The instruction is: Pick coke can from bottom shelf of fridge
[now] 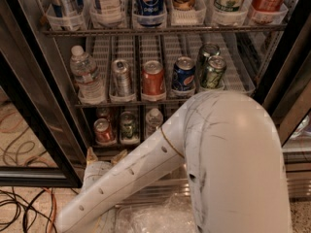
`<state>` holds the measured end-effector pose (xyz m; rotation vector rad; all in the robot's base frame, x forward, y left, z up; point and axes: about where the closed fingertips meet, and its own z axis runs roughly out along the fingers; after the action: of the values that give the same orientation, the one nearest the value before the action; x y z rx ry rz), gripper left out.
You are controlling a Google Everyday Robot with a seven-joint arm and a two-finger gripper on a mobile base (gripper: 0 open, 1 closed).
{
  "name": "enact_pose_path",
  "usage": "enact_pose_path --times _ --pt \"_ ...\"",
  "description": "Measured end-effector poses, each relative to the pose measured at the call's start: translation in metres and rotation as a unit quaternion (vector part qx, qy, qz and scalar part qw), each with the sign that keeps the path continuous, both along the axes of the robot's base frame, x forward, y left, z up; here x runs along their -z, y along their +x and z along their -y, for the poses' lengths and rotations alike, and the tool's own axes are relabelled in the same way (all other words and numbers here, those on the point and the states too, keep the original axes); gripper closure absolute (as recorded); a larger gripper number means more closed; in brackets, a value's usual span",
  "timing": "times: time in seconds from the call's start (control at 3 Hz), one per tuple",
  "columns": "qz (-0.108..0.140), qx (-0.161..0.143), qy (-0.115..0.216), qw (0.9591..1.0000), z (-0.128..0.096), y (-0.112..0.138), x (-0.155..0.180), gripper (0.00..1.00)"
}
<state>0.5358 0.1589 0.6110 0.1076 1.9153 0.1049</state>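
The coke can (103,130), red with a silver top, stands at the front left of the bottom shelf (127,143) of the fridge (39,86). Another red can shows dimly behind it. My gripper (104,155) is just below and in front of the bottom shelf, under the coke can, and holds nothing. Its tan fingertips (90,154) stand apart. My white arm (146,169) runs from the big elbow at the right down to the lower left, then up to the gripper.
A green can (128,126) and a small water bottle (154,119) stand right of the coke can. The middle rack holds a water bottle (86,76), a silver can (121,76), a red can (153,79), a Pepsi can (183,74) and green cans (212,72). Cables (19,208) lie on the floor at the left.
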Motion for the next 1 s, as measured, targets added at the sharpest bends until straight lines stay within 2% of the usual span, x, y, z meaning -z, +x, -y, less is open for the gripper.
enact_pose_path --times 1.0 --pt "0.014 -0.016 0.002 0.9998 -0.007 0.024 0.005 0.31"
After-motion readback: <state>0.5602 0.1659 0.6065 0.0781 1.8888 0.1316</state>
